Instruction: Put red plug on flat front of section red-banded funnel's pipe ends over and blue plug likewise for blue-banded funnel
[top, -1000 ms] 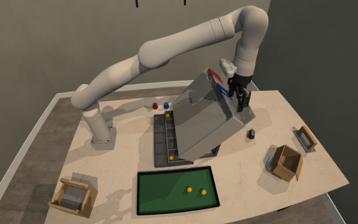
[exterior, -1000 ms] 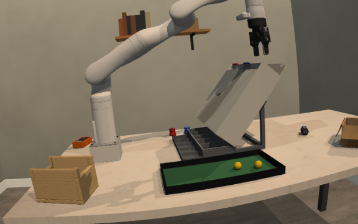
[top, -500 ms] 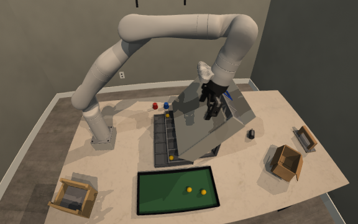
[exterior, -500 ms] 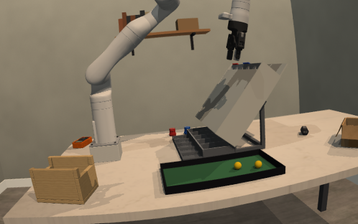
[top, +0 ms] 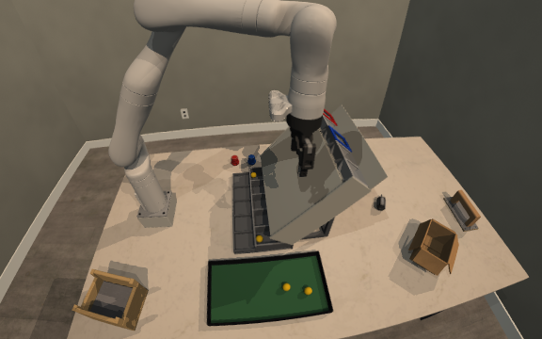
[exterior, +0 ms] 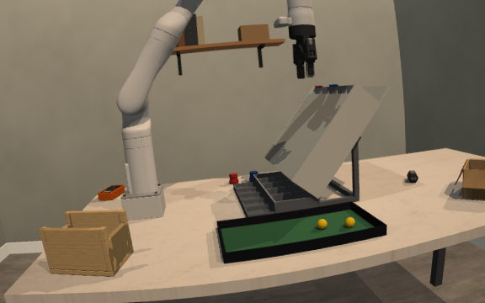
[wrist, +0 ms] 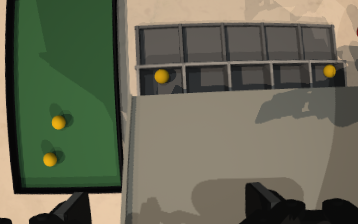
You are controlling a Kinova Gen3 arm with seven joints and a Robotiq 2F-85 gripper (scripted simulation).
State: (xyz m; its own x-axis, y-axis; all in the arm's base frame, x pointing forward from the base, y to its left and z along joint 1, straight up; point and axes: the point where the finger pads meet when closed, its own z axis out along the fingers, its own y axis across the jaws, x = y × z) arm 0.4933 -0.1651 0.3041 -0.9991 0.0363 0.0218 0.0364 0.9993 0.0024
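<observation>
Now descend, fingers (exterior: pixel 305 72) spread wide and empty, from above the cover to one marble (top: pixel 286 286) in the green tray (top: pixel 215 301).

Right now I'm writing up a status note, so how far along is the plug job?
Done: two marbles sit in the end sections of the divided tray, one nearest the green tray, one by the plugs. In hand: nothing; the end effector hangs open above the cover. Left: the red plug and blue plug stand on the table, unplaced; two marbles remain in the green tray.
</observation>
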